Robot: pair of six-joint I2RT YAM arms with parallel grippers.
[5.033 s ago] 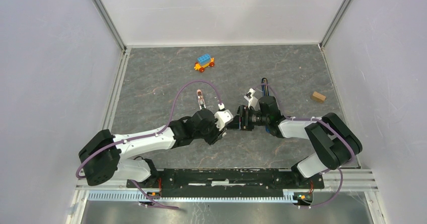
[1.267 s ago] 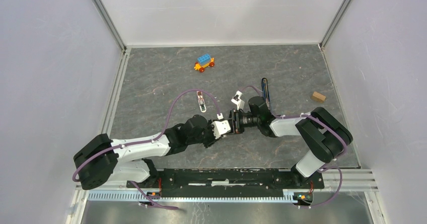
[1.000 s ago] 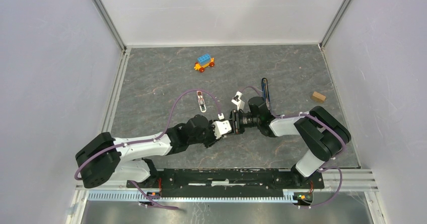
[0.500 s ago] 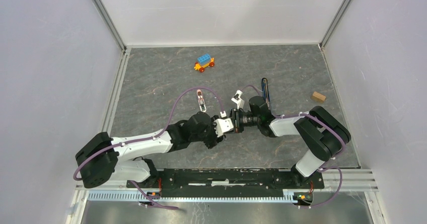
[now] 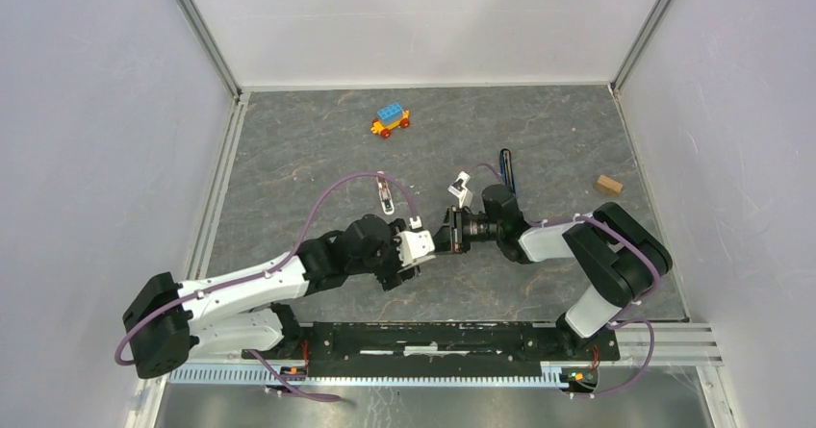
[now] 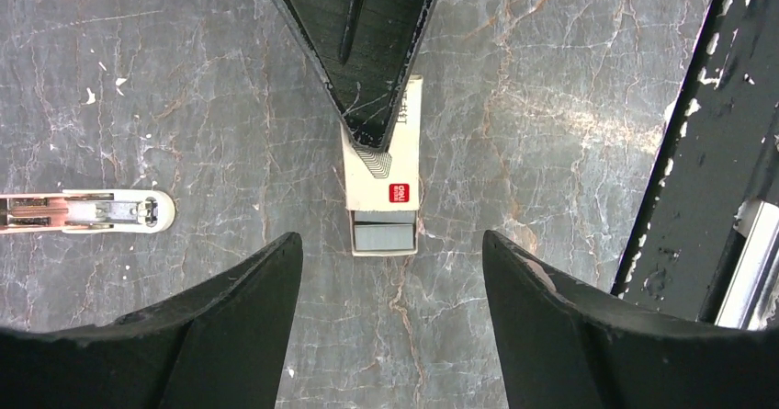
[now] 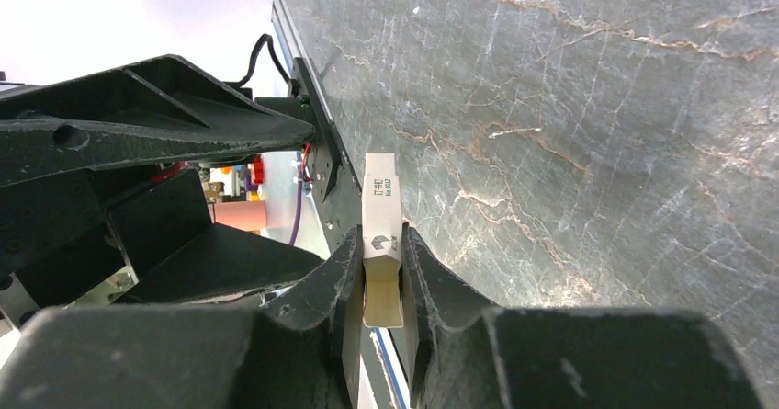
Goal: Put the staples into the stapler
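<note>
A: What sits at the far side of the table [image 5: 289, 149]?
B: A toy car [image 5: 391, 119]; blue brick on top, yellow body, red wheels; it stands near the back wall [image 5: 423, 14], well apart from the rest.
A: And on the right?
B: A small tan wooden block [image 5: 607, 185], lying flat, near the right wall [image 5: 731, 159].
A: Nearer the middle?
B: A slim white object [image 5: 385, 195]; one end rounded, metal showing along its length; it lies flat; what it is, I cannot tell.
A: The surface itself?
B: Dark grey, veined like marble, with pale scuffs; a metal rail [image 5: 219, 173] runs along its left edge.
</note>
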